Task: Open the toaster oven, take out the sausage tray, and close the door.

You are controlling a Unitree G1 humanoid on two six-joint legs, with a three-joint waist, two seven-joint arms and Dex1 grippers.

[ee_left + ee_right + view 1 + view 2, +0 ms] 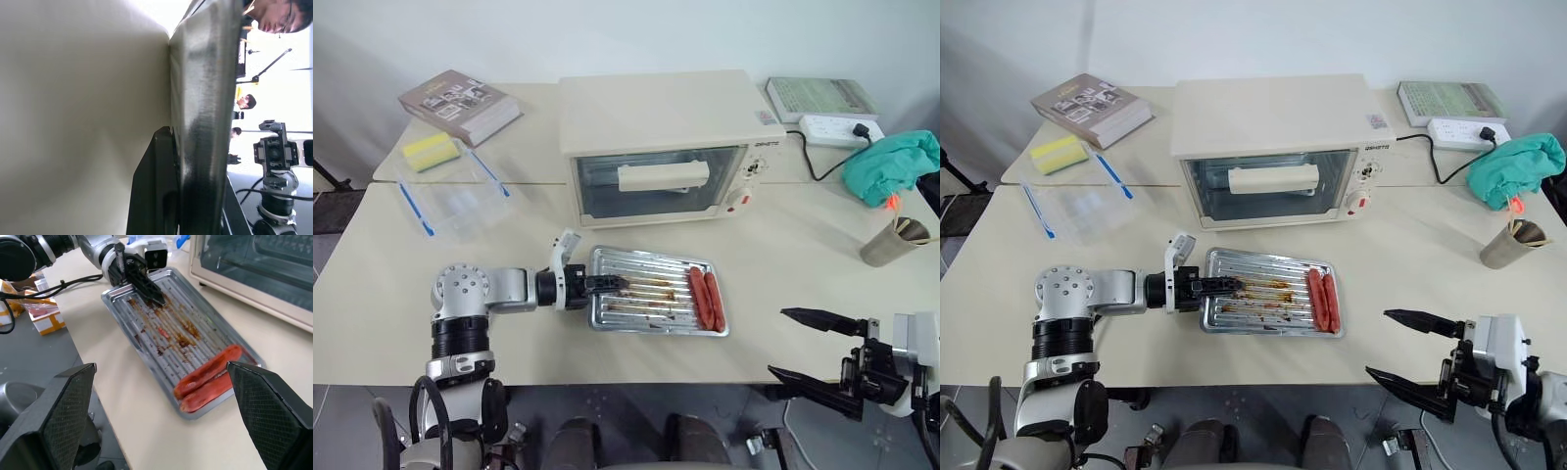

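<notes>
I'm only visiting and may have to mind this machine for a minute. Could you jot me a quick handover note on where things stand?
Left hand: shut on the near-left rim of the sausage tray.
Right hand: open, holding nothing, off to the right near the table edge.
Tray: out of the oven, flat on the table in front of it, two sausages at its right end.
Toaster oven: its door looks closed.
Done: tray taken out, door seemingly shut.
Left: let go of the tray and draw the left hand back.

The left arm reaches rightward, its black two-fingered left gripper point(607, 284) pinched tight on the near-left rim of the shallow silvery ribbed sausage tray point(656, 318). The black two-fingered right gripper point(803, 348) hangs at lower right, fingers spread wide, holding nothing.
</notes>
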